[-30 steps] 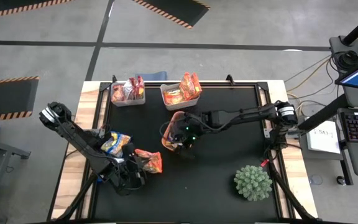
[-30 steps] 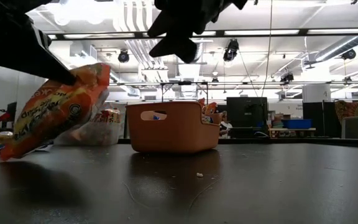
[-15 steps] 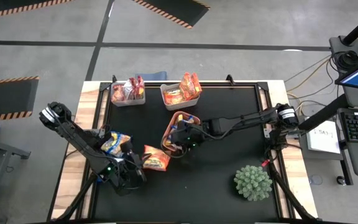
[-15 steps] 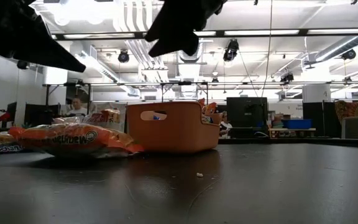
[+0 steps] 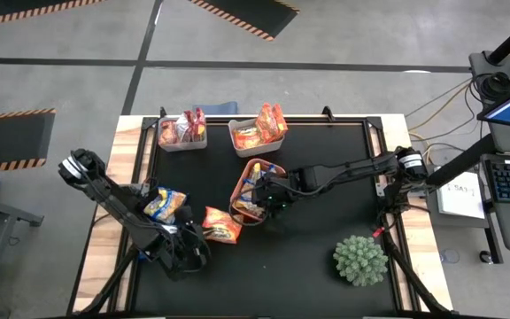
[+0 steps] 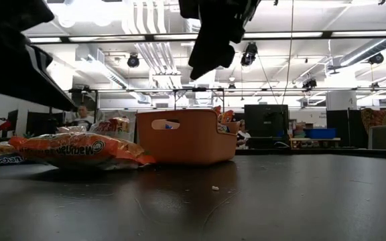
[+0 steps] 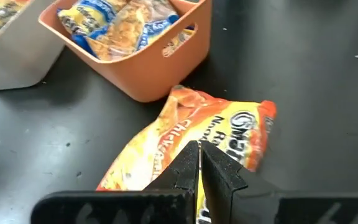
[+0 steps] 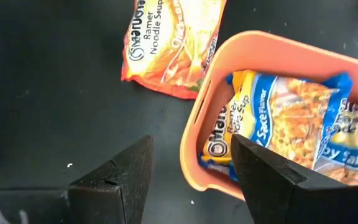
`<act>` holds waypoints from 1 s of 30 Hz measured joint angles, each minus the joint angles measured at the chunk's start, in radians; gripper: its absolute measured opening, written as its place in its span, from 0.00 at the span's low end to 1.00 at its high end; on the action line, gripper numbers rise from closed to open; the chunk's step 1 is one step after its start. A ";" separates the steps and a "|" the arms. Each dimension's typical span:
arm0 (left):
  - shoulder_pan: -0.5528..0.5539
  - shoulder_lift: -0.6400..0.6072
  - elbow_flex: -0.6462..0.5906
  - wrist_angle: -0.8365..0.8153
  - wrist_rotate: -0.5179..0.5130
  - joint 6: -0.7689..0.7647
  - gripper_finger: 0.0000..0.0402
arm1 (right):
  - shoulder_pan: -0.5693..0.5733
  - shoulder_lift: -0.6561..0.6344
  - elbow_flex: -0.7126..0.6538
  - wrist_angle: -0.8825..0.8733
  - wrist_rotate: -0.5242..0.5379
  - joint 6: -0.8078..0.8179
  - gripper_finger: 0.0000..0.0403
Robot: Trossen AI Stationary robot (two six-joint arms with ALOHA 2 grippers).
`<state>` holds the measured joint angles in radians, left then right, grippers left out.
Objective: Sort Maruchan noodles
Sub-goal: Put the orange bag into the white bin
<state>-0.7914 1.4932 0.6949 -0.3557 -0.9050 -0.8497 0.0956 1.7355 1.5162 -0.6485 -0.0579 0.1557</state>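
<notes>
One orange Maruchan packet (image 5: 222,227) lies flat on the black table next to the orange tray (image 5: 240,188). It also shows in the low view (image 6: 79,150). My left gripper (image 7: 199,155) hovers just above this packet (image 7: 229,124), shut and holding nothing. The tray (image 8: 278,53) holds blue-and-yellow packets (image 8: 272,118). My right gripper (image 8: 191,142) is open above the tray's near corner, one finger over the tray and one over the table. In the low view it (image 6: 213,40) is well clear of the tray (image 6: 179,137). Another blue-and-yellow packet (image 5: 162,204) lies beside my left arm.
Two pale bins (image 5: 182,133) (image 5: 255,135) at the table's far edge hold more packets, red and pink in the left one and orange in the right. A spiky green plant ball (image 5: 359,260) sits near the table's right near corner. Bare black tabletop (image 5: 326,221) stretches between the tray and the ball.
A second ago the orange packet hung tilted from my left gripper. It has since dropped out of the hold and lies flat on the table beside the tray. My right gripper has shifted slightly toward the table's right over the tray.
</notes>
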 joint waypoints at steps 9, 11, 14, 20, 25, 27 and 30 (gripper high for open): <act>0.001 0.096 -0.004 0.006 -0.111 -0.040 0.00 | 0.000 0.000 0.000 -0.009 -0.002 0.018 0.50; 0.001 0.130 -0.004 0.007 -0.119 -0.072 0.00 | 0.000 0.000 0.000 -0.022 -0.002 0.022 0.50; 0.001 0.182 -0.004 0.012 -0.119 -0.132 0.00 | 0.004 0.000 0.000 -0.047 -0.005 0.044 0.50; 0.001 0.225 -0.001 0.064 -0.107 -0.189 0.00 | 0.015 0.000 0.000 -0.116 -0.126 0.159 0.50; -0.002 0.225 0.000 0.189 -0.068 -0.118 0.00 | 0.052 0.000 0.000 -0.196 -0.183 0.256 0.50; -0.002 0.225 0.000 0.232 -0.054 -0.082 0.00 | 0.075 0.000 0.000 -0.225 -0.187 0.296 0.50; -0.002 0.227 0.000 0.297 -0.032 -0.055 0.00 | 0.117 0.000 0.000 -0.290 -0.186 0.364 0.50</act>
<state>-0.7933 1.7198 0.6946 -0.0592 -0.9372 -0.9049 0.2130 1.7355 1.5162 -0.9390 -0.2435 0.5195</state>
